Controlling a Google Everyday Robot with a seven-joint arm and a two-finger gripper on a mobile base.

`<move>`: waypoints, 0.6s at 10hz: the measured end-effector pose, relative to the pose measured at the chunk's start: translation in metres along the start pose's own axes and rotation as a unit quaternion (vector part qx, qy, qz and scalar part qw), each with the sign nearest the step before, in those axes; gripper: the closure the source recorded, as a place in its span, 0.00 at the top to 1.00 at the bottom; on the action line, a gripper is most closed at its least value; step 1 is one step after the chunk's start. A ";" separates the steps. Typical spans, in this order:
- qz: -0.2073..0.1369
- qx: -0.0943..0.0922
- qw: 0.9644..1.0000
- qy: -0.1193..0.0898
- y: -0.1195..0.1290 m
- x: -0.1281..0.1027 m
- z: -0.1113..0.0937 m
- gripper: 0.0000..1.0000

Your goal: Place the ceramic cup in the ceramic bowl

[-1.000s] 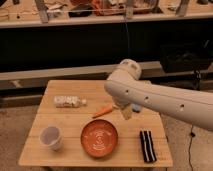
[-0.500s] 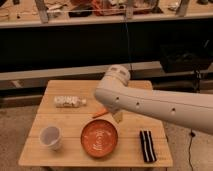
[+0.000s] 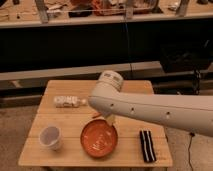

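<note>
The ceramic cup [image 3: 50,136] is small and white and stands upright near the front left of the wooden table [image 3: 60,156]. The ceramic bowl [image 3: 99,138] is a wide orange-red dish with white markings, to the right of the cup and apart from it. My white arm [image 3: 150,110] reaches in from the right across the table's middle. My gripper [image 3: 110,119] is mostly hidden under the arm; a small part shows just above the bowl's far rim. It holds nothing that I can see.
A clear plastic bottle [image 3: 67,101] lies on its side at the back left. A dark striped flat item [image 3: 147,145] lies at the front right. A small orange thing [image 3: 96,115] peeks out behind the bowl. Shelving stands behind the table.
My arm has swung left across the table, and its end has come from behind the bowl's right side to its far rim. The cup, bowl and bottle have not moved.
</note>
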 end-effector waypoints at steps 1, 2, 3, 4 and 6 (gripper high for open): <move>-0.004 0.005 1.000 -0.007 -0.003 -0.002 0.000 0.80; -0.010 0.011 1.000 -0.012 -0.004 -0.003 0.000 0.80; -0.014 0.014 1.000 -0.016 -0.005 -0.004 0.000 0.80; -0.024 0.024 0.999 -0.025 -0.012 -0.014 0.000 0.80; -0.034 0.035 0.998 -0.034 -0.019 -0.025 -0.001 0.80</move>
